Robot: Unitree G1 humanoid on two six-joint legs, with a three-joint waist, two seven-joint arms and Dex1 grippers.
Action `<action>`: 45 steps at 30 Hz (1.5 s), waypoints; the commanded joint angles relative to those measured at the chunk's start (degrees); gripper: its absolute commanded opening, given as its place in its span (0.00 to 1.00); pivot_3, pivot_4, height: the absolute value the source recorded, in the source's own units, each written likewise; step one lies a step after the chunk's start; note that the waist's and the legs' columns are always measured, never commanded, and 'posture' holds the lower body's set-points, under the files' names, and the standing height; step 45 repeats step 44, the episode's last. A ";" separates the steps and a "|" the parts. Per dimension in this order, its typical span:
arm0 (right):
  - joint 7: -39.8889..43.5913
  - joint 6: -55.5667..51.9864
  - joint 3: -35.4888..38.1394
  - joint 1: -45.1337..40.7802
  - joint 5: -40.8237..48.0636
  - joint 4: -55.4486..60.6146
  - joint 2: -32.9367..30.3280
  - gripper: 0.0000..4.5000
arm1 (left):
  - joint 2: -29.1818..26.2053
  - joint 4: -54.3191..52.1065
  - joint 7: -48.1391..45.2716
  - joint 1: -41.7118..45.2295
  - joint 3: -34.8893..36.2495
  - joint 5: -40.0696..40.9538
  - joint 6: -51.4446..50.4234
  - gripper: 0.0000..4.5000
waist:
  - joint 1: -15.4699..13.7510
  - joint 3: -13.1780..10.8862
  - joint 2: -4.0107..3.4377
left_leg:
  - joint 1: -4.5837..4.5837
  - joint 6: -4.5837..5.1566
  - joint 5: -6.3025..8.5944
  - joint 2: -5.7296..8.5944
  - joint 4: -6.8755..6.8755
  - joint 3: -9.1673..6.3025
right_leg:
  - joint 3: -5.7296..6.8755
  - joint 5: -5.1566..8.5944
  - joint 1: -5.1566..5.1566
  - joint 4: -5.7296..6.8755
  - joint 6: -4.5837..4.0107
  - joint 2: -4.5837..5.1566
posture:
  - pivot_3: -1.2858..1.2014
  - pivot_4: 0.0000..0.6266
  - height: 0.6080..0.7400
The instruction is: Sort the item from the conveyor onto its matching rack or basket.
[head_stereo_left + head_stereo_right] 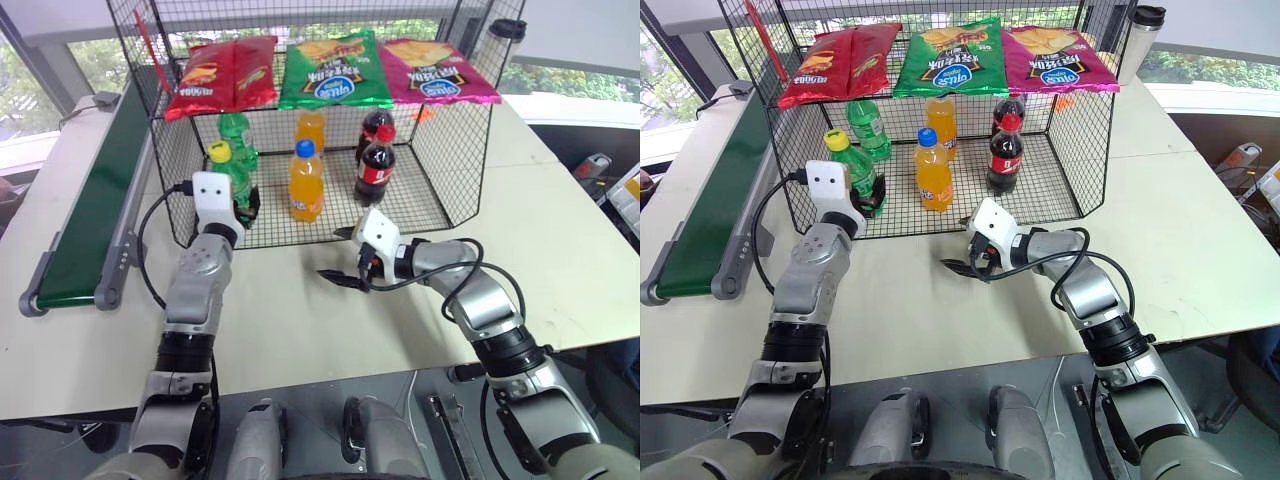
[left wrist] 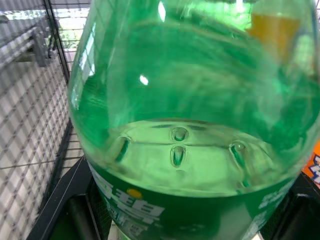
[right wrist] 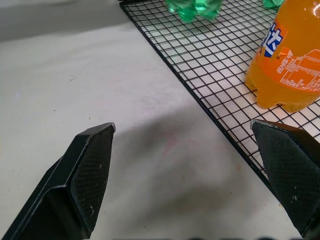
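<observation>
The right gripper (image 1: 345, 262) hovers over bare table (image 1: 300, 330) just short of the front edge of the black wire cage (image 1: 455, 150), its two fingers (image 3: 82, 175) spread wide apart with nothing between them. In the right wrist view the cage's front rim runs slantwise past one fingertip, and beyond that rim an orange soda bottle (image 1: 306, 182) stands on the grid floor, close to that finger but apart from it. On the table side of the fingers the surface is open and flat.

The left gripper (image 1: 243, 203) reaches level into the cage's open front at its left corner, fingers clamped on the green soda bottle (image 1: 232, 172), which stands upright with its yellow cap above the fingers. In the left wrist view the bottle's clear body sits right between the black pads (image 2: 75, 210), with the cage's left mesh wall close beside it. The base seems at or just above the grid floor; contact cannot be told.

Past the held bottle a second green bottle (image 1: 236, 130) stands near the back, and further along, a second orange bottle (image 1: 311, 128) and two cola bottles (image 1: 375, 160). Three crisp bags (image 1: 330, 70) lie on the cage top. The conveyor (image 1: 85, 215) runs along the table's left edge, outside the mesh wall, well apart from both grippers.
</observation>
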State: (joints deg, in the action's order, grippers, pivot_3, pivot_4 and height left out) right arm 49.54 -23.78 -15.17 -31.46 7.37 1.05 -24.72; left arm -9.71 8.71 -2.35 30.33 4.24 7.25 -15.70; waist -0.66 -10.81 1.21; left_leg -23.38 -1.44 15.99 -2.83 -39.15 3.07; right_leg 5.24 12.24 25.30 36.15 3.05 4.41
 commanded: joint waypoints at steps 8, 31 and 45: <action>-0.19 -0.78 0.97 -0.24 0.95 3.16 -0.05 1.00 | -0.22 -2.79 -0.51 1.18 0.73 -0.86 1.68 0.99 | -0.04 0.00 0.00 | 0.01 0.00 0.00 0.00 0.00 -0.01 | 0.01 0.00 0.00 0.02 0.00 0.00 | 0.52 0.24 1.00; 1.82 -0.75 0.47 0.46 1.74 3.99 -0.06 1.00 | -2.91 -47.11 -2.16 -24.95 2.30 4.29 -22.02 0.99 | -0.01 0.00 0.00 | 0.03 0.00 0.00 -0.02 0.00 -0.06 | -0.01 0.01 -0.02 0.04 -0.01 0.01 | 0.52 0.24 1.00; 3.28 -0.01 0.74 1.20 1.85 4.18 -1.06 1.00 | -3.11 -51.07 -4.39 -40.10 3.56 5.81 -22.54 0.99 | -0.03 0.00 -0.01 | 0.05 0.00 0.00 -0.01 -0.03 -0.07 | -0.03 0.12 -0.02 0.02 -0.20 0.02 | 0.52 0.24 1.00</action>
